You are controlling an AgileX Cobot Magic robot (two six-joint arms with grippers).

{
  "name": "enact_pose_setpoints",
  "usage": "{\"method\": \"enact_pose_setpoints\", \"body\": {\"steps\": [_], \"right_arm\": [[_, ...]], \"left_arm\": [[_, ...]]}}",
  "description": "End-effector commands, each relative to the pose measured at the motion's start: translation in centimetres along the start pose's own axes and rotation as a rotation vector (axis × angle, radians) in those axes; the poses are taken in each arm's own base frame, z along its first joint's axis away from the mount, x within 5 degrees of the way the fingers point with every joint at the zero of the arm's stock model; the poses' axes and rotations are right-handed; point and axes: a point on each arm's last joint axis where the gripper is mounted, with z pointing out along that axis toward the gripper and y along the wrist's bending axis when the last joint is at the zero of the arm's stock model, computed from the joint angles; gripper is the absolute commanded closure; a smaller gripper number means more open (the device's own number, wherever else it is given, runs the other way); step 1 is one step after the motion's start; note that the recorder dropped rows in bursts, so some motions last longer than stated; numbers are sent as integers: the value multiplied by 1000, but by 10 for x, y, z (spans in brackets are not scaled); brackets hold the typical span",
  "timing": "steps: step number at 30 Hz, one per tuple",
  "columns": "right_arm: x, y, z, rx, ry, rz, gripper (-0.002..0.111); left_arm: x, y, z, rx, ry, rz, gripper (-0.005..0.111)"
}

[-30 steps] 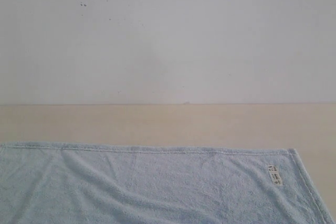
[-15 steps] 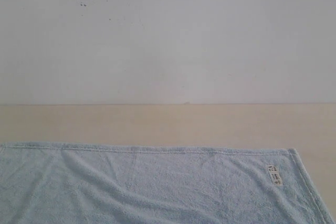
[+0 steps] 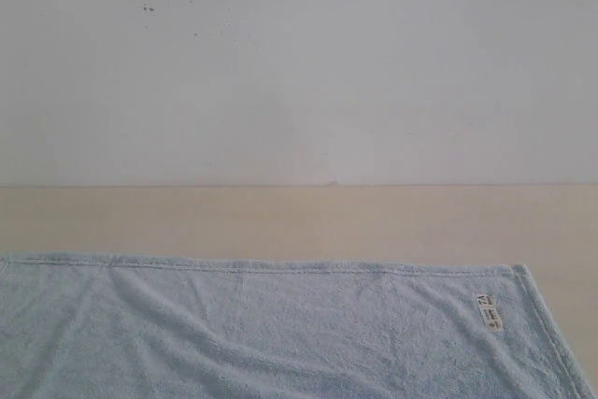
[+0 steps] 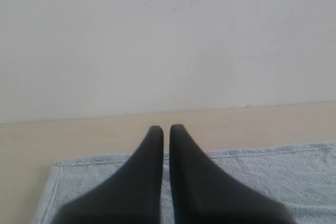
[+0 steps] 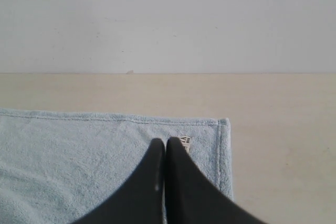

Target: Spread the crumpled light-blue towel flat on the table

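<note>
1. Nothing on the table has shifted over the last second. The towel lies just where it did, and only a faint shadow on the wall has faded.
2. Closest in, the left gripper hangs high, short of the towel's far left corner. Its fingers are all but together, with a thin slit between them and nothing in it.
3. The right gripper has its fingers pressed together and grips nothing. It sits high, short of the far right corner, and in its own camera the tips appear just beside the label.
4. The towel is opened out on the near part of the table. Its long axis runs left to right, parallel with the line where table meets wall. Its near side runs out of the exterior view.
5. Soft ripples cross the middle of the cloth, so it is not quite smooth.
6. The far hem is straight and the far right corner is square. The label lies just inside that corner, lengthwise along the short edge.
7. Beyond the hem lies a bare strip of table.
8. Farthest off is the wall, with a few dark specks high on the left.
</note>
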Motion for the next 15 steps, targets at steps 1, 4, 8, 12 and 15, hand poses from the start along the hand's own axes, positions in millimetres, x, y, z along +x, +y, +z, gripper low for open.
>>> {"method": "enact_pose_setpoints", "body": {"steps": [1,4,8,12,15], "right_arm": [[0,0,0,5,-12,-1,108],[0,0,0,5,-12,-1,108],[0,0,0,5,-12,-1,108],[0,0,0,5,-12,-1,108],[0,0,0,5,-12,-1,108]], "left_arm": [[-2,2,-1,-21,-5,-21,102],[-3,4,-1,-41,-16,-33,102],[-7,6,-1,-71,-64,-30,102],[-8,7,-1,-74,-82,-35,102],[-8,7,-1,-74,-80,-33,102]]}}
